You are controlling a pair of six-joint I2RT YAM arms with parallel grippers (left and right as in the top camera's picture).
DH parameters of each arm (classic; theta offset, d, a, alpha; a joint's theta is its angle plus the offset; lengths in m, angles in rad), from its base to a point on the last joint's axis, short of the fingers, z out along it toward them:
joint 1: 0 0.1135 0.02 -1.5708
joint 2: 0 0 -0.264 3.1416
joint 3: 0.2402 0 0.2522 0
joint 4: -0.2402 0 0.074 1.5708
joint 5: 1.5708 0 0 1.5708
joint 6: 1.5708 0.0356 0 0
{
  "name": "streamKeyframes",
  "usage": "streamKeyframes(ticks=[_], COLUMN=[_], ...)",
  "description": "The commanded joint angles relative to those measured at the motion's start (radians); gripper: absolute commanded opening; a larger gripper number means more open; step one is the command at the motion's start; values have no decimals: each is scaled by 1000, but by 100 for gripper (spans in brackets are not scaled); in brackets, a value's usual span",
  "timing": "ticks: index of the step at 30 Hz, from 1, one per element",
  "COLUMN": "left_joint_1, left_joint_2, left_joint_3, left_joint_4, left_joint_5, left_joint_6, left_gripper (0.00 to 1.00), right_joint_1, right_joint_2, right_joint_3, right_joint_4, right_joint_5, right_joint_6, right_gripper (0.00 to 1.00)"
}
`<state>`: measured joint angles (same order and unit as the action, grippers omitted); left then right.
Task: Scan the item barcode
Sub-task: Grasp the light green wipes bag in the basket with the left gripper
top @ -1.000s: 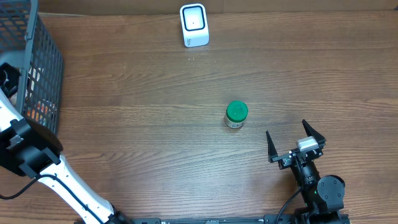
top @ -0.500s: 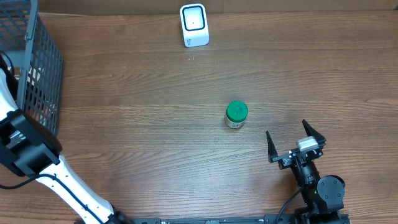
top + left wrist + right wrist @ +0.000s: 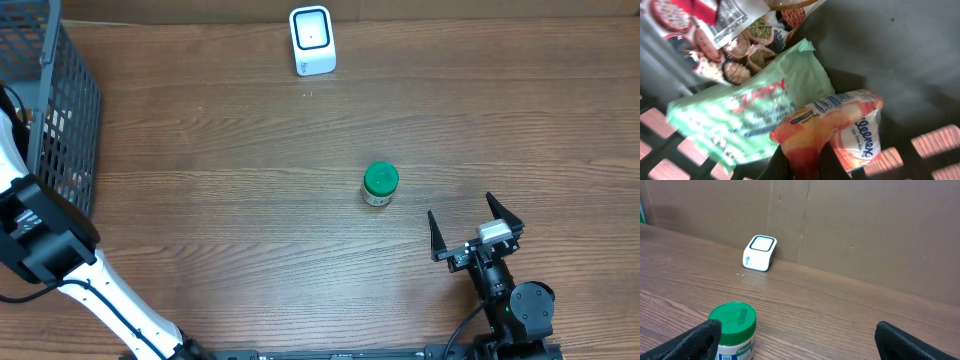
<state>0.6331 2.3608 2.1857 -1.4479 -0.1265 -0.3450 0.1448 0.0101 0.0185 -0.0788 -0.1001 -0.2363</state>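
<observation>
Pickup: my left end effector (image 3: 805, 162) clamps the tissue pack (image 3: 840, 125); next, carry it to the scanner (image 3: 312, 40). Right end effector (image 3: 475, 232) gapes.

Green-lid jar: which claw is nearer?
Right. The right claw is open, robot-side and right of the jar; left claw is far off inside the basket, shut on a tissue pack.
</observation>
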Motion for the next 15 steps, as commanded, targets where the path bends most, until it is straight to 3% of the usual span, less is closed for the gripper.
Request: streamKeyframes(ticks=[1, 6, 15], left_joint_1=[5, 48, 127], left_joint_2=[-34, -76, -76], left_joint_3=[111, 164, 43], left_joint_4=[-51, -146, -121], left_joint_5=[26, 11, 17], left_joint_6=[-7, -7, -12], left_gripper=[4, 5, 5], right_joint_1=[0, 0, 0], right_joint_2=[-7, -7, -7], right_joint_3=[-11, -11, -11], right_joint_4=[4, 4, 4], right_joint_5=[2, 2, 2], right_joint_6=[0, 0, 0], right_gripper=[100, 100, 100])
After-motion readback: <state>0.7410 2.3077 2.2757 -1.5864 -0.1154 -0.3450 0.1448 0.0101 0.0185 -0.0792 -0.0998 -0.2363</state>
